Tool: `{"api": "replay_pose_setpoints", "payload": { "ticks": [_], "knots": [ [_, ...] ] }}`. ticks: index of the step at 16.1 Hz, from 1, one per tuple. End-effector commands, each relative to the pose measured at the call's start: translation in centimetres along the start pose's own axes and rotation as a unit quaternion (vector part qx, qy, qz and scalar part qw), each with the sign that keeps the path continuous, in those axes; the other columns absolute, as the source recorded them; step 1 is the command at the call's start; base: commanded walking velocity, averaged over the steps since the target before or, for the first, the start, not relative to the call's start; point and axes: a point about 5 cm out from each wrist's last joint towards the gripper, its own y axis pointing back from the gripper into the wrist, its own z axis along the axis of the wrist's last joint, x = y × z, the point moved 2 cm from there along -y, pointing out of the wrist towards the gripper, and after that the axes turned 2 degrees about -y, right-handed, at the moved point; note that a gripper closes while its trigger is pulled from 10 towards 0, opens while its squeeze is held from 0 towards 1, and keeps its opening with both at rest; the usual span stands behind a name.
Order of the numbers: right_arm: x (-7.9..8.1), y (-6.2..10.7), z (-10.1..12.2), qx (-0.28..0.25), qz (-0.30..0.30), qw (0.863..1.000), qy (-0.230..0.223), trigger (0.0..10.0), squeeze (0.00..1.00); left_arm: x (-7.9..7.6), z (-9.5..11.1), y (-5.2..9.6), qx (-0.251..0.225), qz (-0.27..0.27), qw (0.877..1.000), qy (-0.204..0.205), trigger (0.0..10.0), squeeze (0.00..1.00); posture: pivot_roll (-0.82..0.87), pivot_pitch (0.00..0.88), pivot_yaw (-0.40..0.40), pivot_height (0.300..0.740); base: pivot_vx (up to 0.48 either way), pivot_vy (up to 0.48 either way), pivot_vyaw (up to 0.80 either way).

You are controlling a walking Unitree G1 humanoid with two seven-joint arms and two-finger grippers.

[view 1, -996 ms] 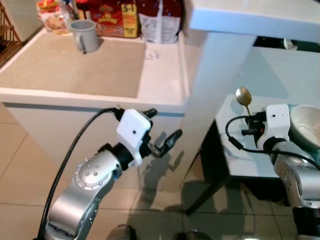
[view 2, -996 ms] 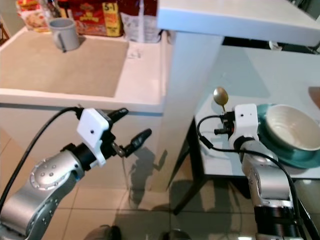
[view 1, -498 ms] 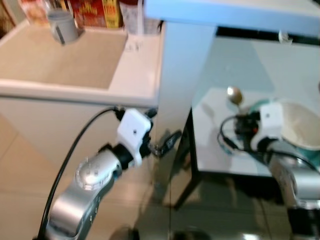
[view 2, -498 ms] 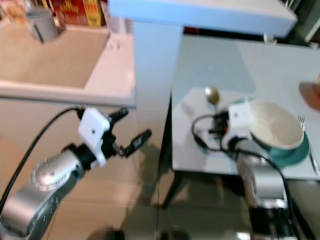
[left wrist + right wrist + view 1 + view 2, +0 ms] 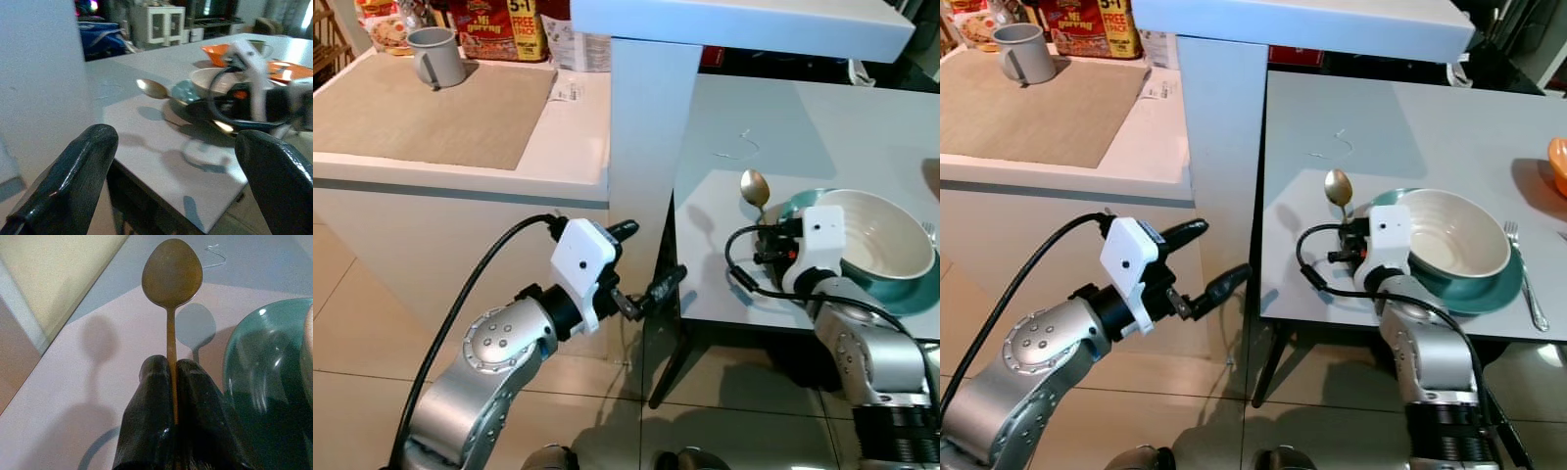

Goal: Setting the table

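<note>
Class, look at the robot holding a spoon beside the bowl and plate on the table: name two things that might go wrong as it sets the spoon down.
1. The right hand pinches the spoon only by its thin handle, so it may twist or slip out.
2. The spoon hangs close to the teal plate and bowl; lowering it could knock their rims.

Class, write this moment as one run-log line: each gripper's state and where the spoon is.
right gripper: shut on spoon, above table left of plate | left gripper: open, idle | bowl: on plate
</note>
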Motion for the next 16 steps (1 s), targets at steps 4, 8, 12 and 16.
{"api": "replay_pose_setpoints", "payload": {
  "ticks": [4,8,12,16],
  "knots": [
    [0.6,-0.7,-0.8,0.020,-0.028,0.999,-0.015,10.0,0.00,-2.1,0.0,0.1,0.010,-0.067,0.998,0.017,10.0,0.00,-0.01,0.109,-0.050,0.740,0.000,0.000,0.00],
    [0.8,-0.2,-1.8,0.043,-0.039,0.998,-0.001,10.0,0.00,-2.3,0.1,0.0,0.013,-0.064,0.998,0.016,10.0,0.00,-0.01,0.108,-0.052,0.740,0.000,0.000,0.00],
    [-0.3,-0.1,-2.4,0.061,-0.048,0.997,0.013,10.0,0.00,-2.4,0.2,0.0,0.014,-0.069,0.997,0.020,10.0,0.00,-0.01,0.109,-0.051,0.740,0.000,0.000,0.00],
    [-0.6,-0.3,-3.4,0.081,-0.037,0.996,0.015,10.0,0.00,-2.1,-0.4,0.0,0.018,-0.063,0.998,0.023,10.0,0.00,-0.02,0.108,-0.058,0.740,0.000,0.000,0.00]
  ]
}}
